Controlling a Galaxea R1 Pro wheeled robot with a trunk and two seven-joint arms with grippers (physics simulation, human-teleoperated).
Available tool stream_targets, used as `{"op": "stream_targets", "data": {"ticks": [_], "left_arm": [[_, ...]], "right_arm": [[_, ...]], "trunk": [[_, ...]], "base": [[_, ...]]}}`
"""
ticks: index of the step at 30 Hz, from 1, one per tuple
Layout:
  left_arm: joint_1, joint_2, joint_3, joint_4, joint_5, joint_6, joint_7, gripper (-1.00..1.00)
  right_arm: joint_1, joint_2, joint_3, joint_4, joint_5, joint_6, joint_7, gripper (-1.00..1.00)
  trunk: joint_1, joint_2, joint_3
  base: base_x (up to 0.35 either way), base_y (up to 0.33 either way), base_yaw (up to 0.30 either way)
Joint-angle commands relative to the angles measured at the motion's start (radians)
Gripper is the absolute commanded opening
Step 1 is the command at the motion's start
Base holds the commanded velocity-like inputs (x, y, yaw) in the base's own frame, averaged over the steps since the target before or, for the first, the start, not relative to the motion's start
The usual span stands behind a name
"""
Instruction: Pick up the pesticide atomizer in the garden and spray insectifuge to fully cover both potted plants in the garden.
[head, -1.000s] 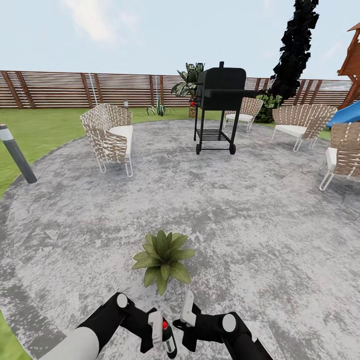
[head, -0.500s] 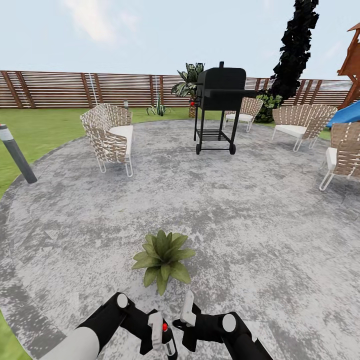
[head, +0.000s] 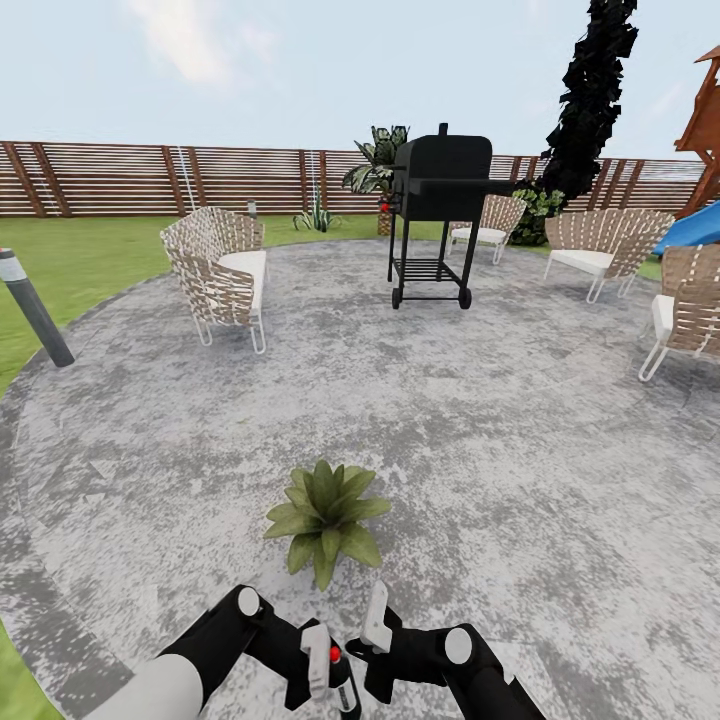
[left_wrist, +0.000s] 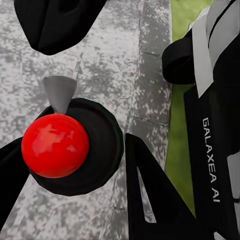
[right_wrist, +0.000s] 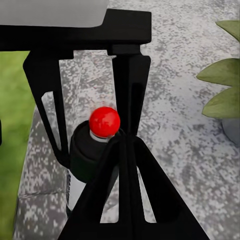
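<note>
The pesticide atomizer (head: 338, 672), a slim dark bottle with a red ball top, stands upright in my left gripper (head: 328, 678), which is shut on it low over the patio. In the left wrist view its black cap and red ball (left_wrist: 55, 145) sit between the black fingers (left_wrist: 150, 200). My right gripper (head: 373, 622) is shut, just to the right of the bottle, its closed tips (right_wrist: 125, 139) beside the red top (right_wrist: 104, 121). One potted plant (head: 325, 515), a low green rosette, stands on the stone just ahead of both grippers; its leaves (right_wrist: 222, 85) show in the right wrist view.
A round grey stone patio (head: 480, 440) spreads ahead. A black grill (head: 437, 215) stands at the back, woven chairs at left (head: 218, 270) and right (head: 690, 310). A grey bollard light (head: 35, 310) leans on the lawn at left. A brown slatted fence (head: 120, 180) closes the back.
My left gripper with the atomizer has shifted slightly right and down, a little closer to the right gripper. The rest is unchanged.
</note>
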Motion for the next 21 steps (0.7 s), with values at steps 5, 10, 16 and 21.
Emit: {"op": "stream_targets", "data": {"ticks": [5,10,16,21], "left_arm": [[-0.001,-0.003,0.001,-0.002,-0.006,-0.010,-0.001,-1.00],[-0.001,-0.002,-0.001,-0.003,0.022,-0.011,-0.001,-1.00],[-0.001,-0.002,-0.001,-0.003,0.032,-0.012,-0.001,-1.00],[-0.001,-0.002,-0.001,-0.003,0.033,-0.012,-0.001,-1.00]], "right_arm": [[0.000,0.000,-0.001,-0.001,0.010,-0.007,0.002,-1.00],[0.000,0.000,-0.001,-0.001,0.010,-0.007,0.001,-1.00],[0.000,0.000,-0.001,-0.001,0.010,-0.007,0.002,-1.00],[0.000,0.000,-0.001,-0.001,0.010,-0.007,0.002,-1.00]], "trunk": [[0.000,0.000,-0.001],[0.000,0.000,-0.001],[0.000,0.000,-0.001],[0.000,0.000,-0.001]], "base": [[0.000,0.000,0.000],[0.000,0.000,0.000],[0.000,0.000,0.000],[0.000,0.000,0.000]]}}
